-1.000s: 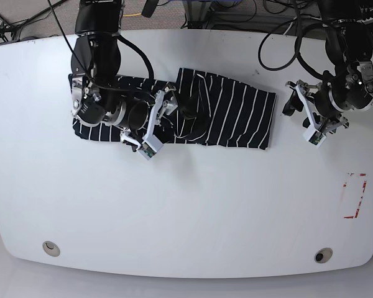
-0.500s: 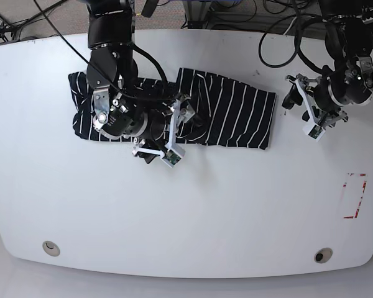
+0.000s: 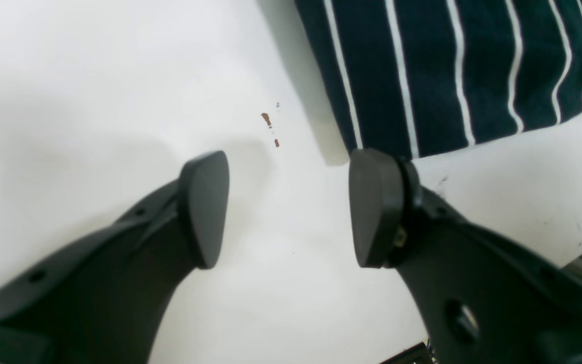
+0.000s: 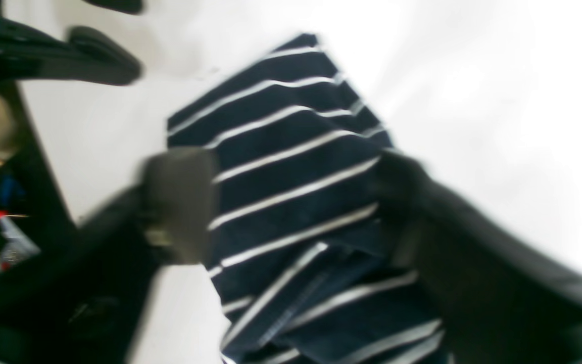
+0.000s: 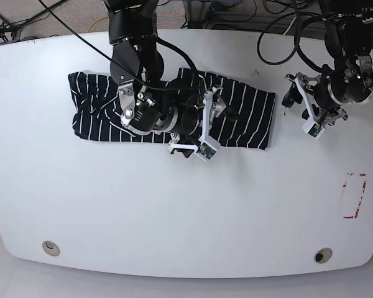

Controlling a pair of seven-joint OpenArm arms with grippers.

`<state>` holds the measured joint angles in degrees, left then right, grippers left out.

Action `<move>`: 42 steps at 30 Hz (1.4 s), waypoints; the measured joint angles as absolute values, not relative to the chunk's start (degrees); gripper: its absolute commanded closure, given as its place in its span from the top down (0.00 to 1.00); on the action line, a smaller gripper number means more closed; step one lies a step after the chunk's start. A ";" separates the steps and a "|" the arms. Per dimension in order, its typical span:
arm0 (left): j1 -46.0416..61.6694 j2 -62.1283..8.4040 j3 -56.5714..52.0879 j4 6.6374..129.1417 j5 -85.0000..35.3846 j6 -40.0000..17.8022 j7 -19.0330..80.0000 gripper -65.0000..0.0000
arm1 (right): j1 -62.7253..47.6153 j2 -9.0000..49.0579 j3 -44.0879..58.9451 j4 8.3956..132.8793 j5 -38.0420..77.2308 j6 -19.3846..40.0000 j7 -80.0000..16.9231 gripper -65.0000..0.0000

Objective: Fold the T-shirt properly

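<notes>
The T-shirt [image 5: 242, 115], black with thin white stripes, lies spread across the back of the white table [image 5: 174, 211]. My right gripper [image 5: 202, 124] hovers over its middle, near the front hem. In the blurred right wrist view its jaws [image 4: 291, 202] stand wide apart with striped cloth [image 4: 291, 177] lying below and between them. My left gripper [image 5: 296, 107] is just right of the shirt's right edge. In the left wrist view it [image 3: 291, 207] is open over bare table, with a shirt corner [image 3: 447, 71] just beyond its right fingertip.
A red-marked tag [image 5: 354, 195] lies near the table's right edge. Two round holes [image 5: 50, 248] [image 5: 323, 255] sit by the front edge. Cables hang behind the table. Small brown specks [image 3: 268, 120] mark the surface ahead of the left gripper.
My right arm has swept rightward over the shirt from its left part to its middle, uncovering the left sleeve area. The left gripper has stayed nearly in place.
</notes>
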<state>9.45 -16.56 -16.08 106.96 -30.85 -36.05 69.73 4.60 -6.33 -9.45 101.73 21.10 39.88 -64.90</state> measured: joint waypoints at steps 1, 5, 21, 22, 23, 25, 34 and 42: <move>9.47 -16.56 -16.08 106.96 -30.87 -36.05 69.73 0.54 | 4.67 -6.68 -9.50 101.03 21.37 39.90 -64.84 0.38; 9.52 -16.69 -16.10 106.96 -30.87 -36.03 69.73 0.54 | 4.64 -7.16 -9.45 96.92 20.78 39.88 -64.75 0.24; 9.32 -16.51 -15.99 106.91 -30.85 -36.05 69.73 0.54 | 2.63 -2.96 -9.23 98.96 20.62 39.88 -63.88 0.27; 9.28 -16.53 -15.97 106.91 -30.92 -36.05 69.73 0.54 | 2.17 -2.31 -9.15 100.01 20.64 39.86 -63.83 0.27; 9.21 -16.51 -15.97 106.91 -30.85 -36.05 69.76 0.54 | 1.87 -1.61 -9.10 100.47 20.67 39.88 -63.64 0.27; 9.06 -16.58 -15.97 106.91 -30.87 -36.05 69.71 0.54 | 1.43 -0.32 -9.17 100.51 20.86 39.88 -63.48 0.27; 9.02 -16.58 -15.97 106.91 -30.79 -36.05 69.76 0.54 | -2.55 3.14 -9.08 107.44 22.61 39.33 -63.64 0.27; 9.04 -16.56 -15.90 106.89 -30.85 -36.05 69.73 0.54 | -0.10 -2.94 -9.69 102.76 25.74 39.83 -62.83 0.27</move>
